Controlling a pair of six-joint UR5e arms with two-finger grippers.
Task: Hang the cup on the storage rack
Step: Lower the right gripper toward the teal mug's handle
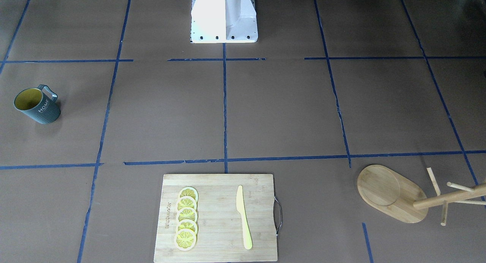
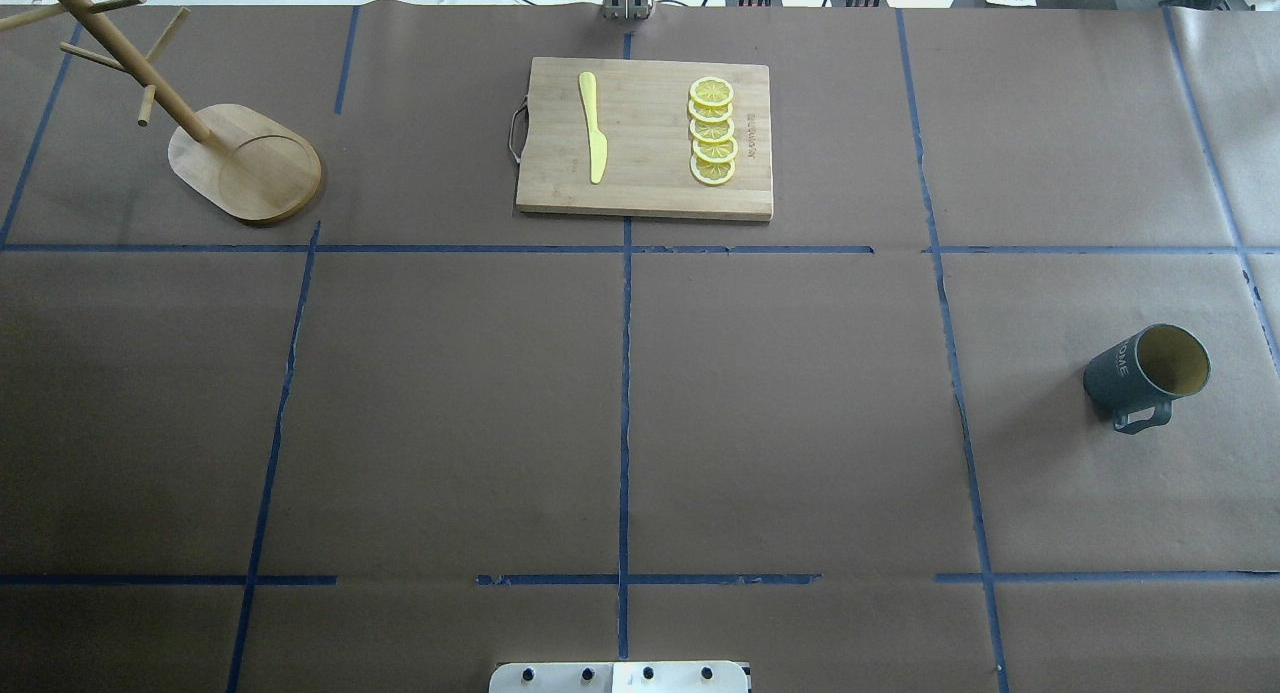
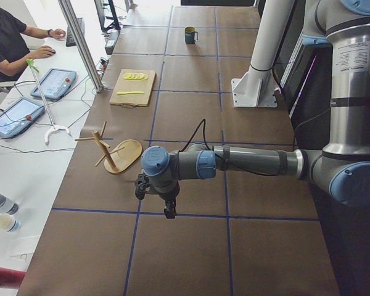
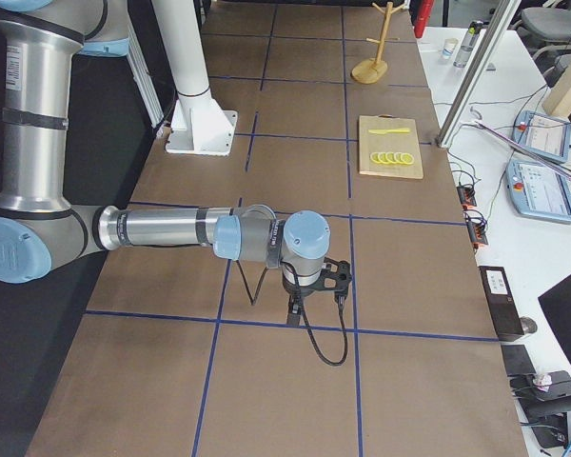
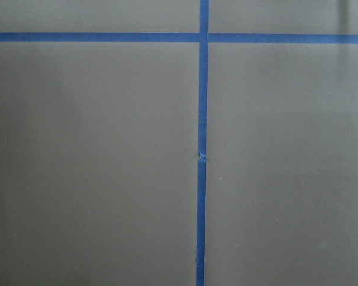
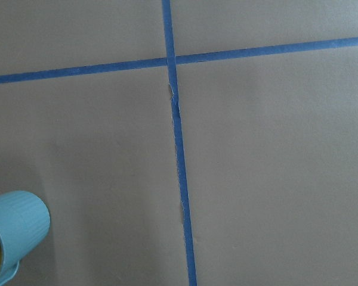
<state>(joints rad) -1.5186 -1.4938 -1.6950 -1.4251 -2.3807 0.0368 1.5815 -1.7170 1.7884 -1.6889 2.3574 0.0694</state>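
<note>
Far right on table (image 2: pixel 760 413), cup (image 2: pixel 1143 375) stands upright: judged rigid, light, breakable; rim grasp advised, handle left free. Left gripper (image 3: pixel 168 213), right gripper (image 4: pixel 291 317): open.

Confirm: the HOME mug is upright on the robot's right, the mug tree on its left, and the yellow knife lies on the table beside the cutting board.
One point is wrong: the yellow knife lies on the cutting board, beside the lemon slices, not on the table; the overhead exterior view shows it. The HOME mug and mug tree are as stated.
</note>
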